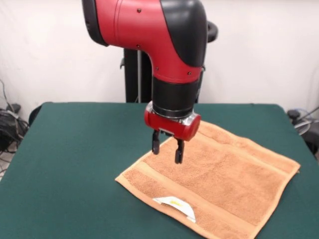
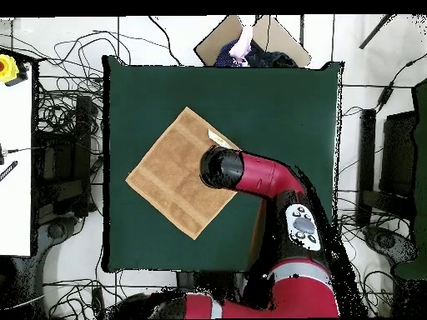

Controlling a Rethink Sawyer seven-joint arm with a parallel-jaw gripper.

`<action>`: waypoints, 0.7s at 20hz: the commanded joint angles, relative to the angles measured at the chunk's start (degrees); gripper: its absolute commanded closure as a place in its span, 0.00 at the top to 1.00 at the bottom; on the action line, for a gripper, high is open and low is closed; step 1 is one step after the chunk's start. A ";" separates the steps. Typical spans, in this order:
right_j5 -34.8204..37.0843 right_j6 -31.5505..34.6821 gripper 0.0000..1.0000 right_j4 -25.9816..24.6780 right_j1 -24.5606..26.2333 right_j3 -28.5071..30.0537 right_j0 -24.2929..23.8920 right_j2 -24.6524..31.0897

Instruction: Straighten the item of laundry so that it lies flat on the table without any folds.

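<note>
The orange-tan towel (image 1: 219,177) lies spread out on the dark green table (image 1: 75,149), turned diagonally, with band stripes near its ends and a small white label (image 1: 175,205) at its near edge. In the overhead view the towel (image 2: 175,175) lies left of the table's middle (image 2: 283,100), and the arm hides its right corner. My gripper (image 1: 167,148) hangs open and empty a little above the towel's left part, not touching it. In the overhead view the gripper is hidden under the arm's wrist (image 2: 221,168).
The red and black arm (image 2: 275,187) reaches in from the table's base side. An open cardboard box with cloths in it shows beyond the table's far edge in the overhead view. Cables lie on the floor around the table.
</note>
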 commanded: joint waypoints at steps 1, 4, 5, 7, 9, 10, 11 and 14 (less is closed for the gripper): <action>-5.15 4.25 1.00 -1.52 5.48 -5.22 -1.32 1.94; -6.66 4.05 1.00 -1.54 7.64 -6.17 -1.88 2.80; -5.79 4.00 1.00 -1.08 7.51 -5.24 -2.27 3.40; -6.61 4.55 1.00 -1.76 5.97 -2.76 -1.38 2.68; -6.46 4.02 1.00 -2.37 4.90 -1.44 -0.87 2.56; -7.11 3.86 1.00 -2.68 5.02 -1.26 -0.69 2.58; -7.10 3.79 1.00 -2.74 5.23 -1.33 -0.48 2.45; -9.29 3.87 1.00 -3.25 6.24 -1.25 -0.29 2.31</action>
